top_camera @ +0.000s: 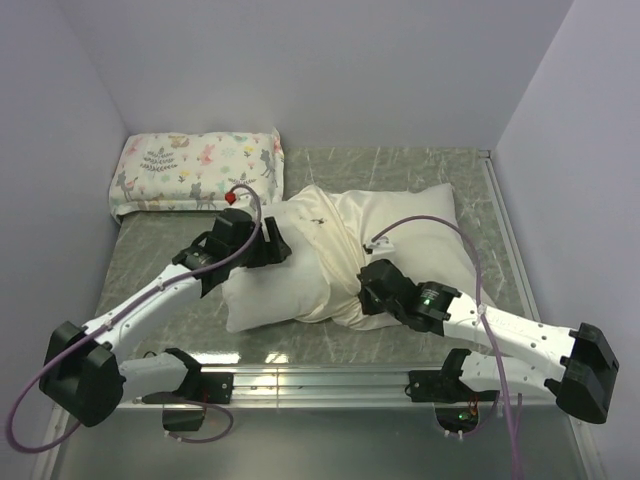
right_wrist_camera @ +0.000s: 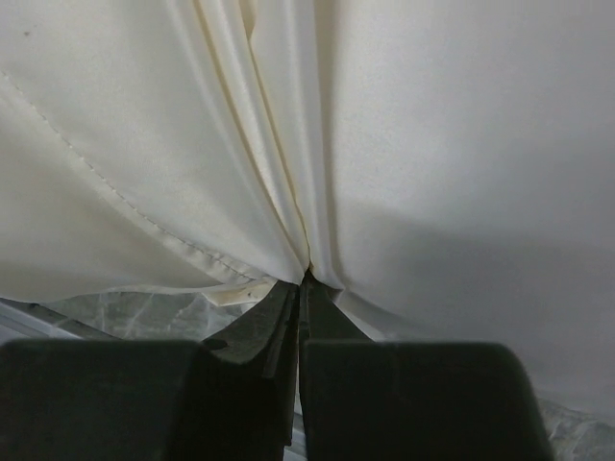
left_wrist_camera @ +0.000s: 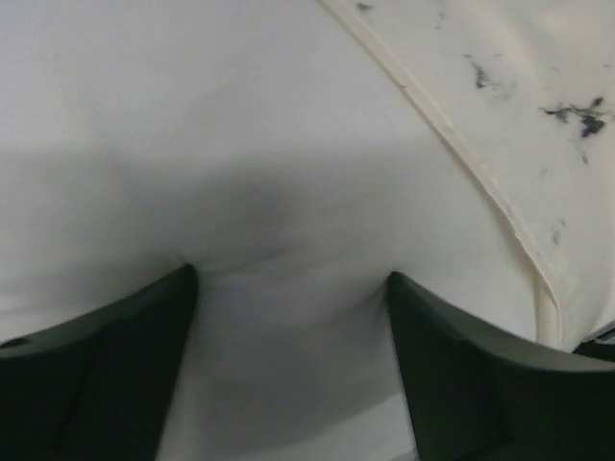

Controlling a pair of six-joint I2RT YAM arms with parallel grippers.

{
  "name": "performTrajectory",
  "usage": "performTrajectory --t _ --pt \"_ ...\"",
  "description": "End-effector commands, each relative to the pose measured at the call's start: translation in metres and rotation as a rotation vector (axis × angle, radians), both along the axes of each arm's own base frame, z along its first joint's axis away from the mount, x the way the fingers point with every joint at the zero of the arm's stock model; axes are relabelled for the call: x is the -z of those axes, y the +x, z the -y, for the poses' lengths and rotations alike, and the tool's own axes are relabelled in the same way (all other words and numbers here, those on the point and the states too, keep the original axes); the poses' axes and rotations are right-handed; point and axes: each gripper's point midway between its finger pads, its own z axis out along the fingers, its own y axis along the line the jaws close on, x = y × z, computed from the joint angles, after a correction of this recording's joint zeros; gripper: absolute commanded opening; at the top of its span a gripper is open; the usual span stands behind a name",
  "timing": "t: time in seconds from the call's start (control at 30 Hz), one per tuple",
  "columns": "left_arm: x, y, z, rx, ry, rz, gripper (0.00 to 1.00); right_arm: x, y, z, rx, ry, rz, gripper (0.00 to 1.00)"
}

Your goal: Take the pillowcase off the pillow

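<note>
Green table [top_camera: 400, 165]: one white pillow [top_camera: 258, 300], one printed pillow [top_camera: 195, 170], one pillowcase [top_camera: 400, 222].

Built of white links and bulky black joint housings on both left arm [top_camera: 140, 305] and right arm [top_camera: 520, 336]. Trailed by lilac cables [top_camera: 25, 405] in loose loops. Capped with a red plug [top_camera: 233, 197] near the left wrist; lit by a small green lamp [top_camera: 428, 296] near the right. Tipped with matte black wedge-shaped fingers on left hand [left_wrist_camera: 288, 279] and right hand [right_wrist_camera: 303, 283]. Mounted on black bases [top_camera: 187, 366].
</note>
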Motion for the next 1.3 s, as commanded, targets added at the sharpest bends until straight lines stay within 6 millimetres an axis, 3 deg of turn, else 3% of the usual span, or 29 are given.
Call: performTrajectory --t 0.0,0.03,0.07,0.13,0.17,0.2,0.27,0.3,0.33,0.4,0.47,0.57,0.6,0.63,0.7,0.73,0.8,0.83,0.93,1.03,1.07,1.17,1.23,1.27 --pt "0.046 -0.007 0.009 -0.006 -0.009 -0.074 0.73 -0.012 0.002 -0.008 -0.034 -0.001 0.013 0.07" --pt "0.055 -0.010 0.010 -0.009 -0.011 -0.087 0.62 -0.013 0.002 -0.005 -0.039 -0.022 0.014 0.08" --pt "0.068 -0.016 0.010 -0.013 -0.015 -0.107 0.41 -0.026 0.006 -0.010 -0.044 -0.010 0.034 0.15" --pt "0.078 -0.021 0.008 -0.021 -0.020 -0.123 0.21 -0.047 0.010 -0.014 -0.060 -0.003 0.063 0.26" --pt "0.086 -0.026 0.005 -0.028 -0.024 -0.132 0.06 -0.055 0.012 -0.016 -0.065 0.000 0.072 0.41" --pt "0.089 -0.029 0.005 -0.031 -0.026 -0.137 0.00 -0.062 0.012 -0.016 -0.079 -0.008 0.083 0.48" --pt "0.097 -0.035 0.001 -0.042 -0.035 -0.147 0.00 -0.095 0.019 -0.024 -0.090 0.031 0.135 0.62" --pt "0.097 -0.037 0.001 -0.042 -0.044 -0.146 0.00 -0.105 0.024 -0.023 -0.089 0.021 0.163 0.66" --pt "0.098 -0.039 0.001 -0.042 -0.048 -0.146 0.00 -0.128 0.033 -0.029 -0.079 0.039 0.198 0.69" --pt "0.101 -0.045 0.001 -0.042 -0.053 -0.154 0.00 -0.145 0.044 -0.034 -0.075 0.018 0.227 0.74" --pt "0.102 -0.047 -0.001 -0.056 -0.046 -0.145 0.00 -0.162 0.073 -0.045 -0.057 -0.019 0.264 0.79" --pt "0.098 -0.051 0.002 -0.050 -0.048 -0.141 0.00 -0.154 0.119 -0.071 -0.078 -0.073 0.228 0.81" --pt "0.097 -0.053 0.003 -0.048 -0.043 -0.147 0.00 -0.143 0.127 -0.073 -0.088 -0.117 0.191 0.81" --pt "0.094 -0.052 0.003 -0.055 -0.041 -0.137 0.00 -0.135 0.147 -0.090 -0.090 -0.147 0.163 0.81" --pt "0.090 -0.053 0.003 -0.057 -0.037 -0.129 0.00 -0.115 0.160 -0.092 -0.092 -0.237 0.096 0.81" --pt "0.087 -0.053 0.003 -0.062 -0.036 -0.125 0.00 -0.104 0.177 -0.106 -0.083 -0.274 0.076 0.81" --pt "0.082 -0.053 0.002 -0.070 -0.042 -0.116 0.00 -0.086 0.188 -0.094 -0.037 -0.390 0.026 0.81" --pt "0.081 -0.055 0.002 -0.071 -0.042 -0.119 0.00 -0.072 0.201 -0.099 -0.024 -0.425 0.009 0.81" --pt "0.075 -0.056 0.000 -0.083 -0.047 -0.105 0.00 -0.049 0.211 -0.083 0.009 -0.480 -0.060 0.72" --pt "0.069 -0.059 -0.003 -0.096 -0.053 -0.093 0.00 -0.050 0.216 -0.071 0.037 -0.435 -0.037 0.32" --pt "0.065 -0.060 -0.005 -0.102 -0.062 -0.089 0.00 -0.054 0.218 -0.067 0.050 -0.421 -0.031 0.12" --pt "0.050 -0.060 -0.006 -0.118 -0.092 -0.064 0.00 -0.070 0.234 -0.038 0.140 -0.399 -0.006 0.00" --pt "0.040 -0.062 -0.009 -0.125 -0.096 -0.058 0.00 -0.084 0.242 -0.022 0.187 -0.380 0.019 0.00" --pt "0.030 -0.064 -0.010 -0.127 -0.114 -0.037 0.00 -0.089 0.251 -0.005 0.236 -0.379 0.029 0.00"
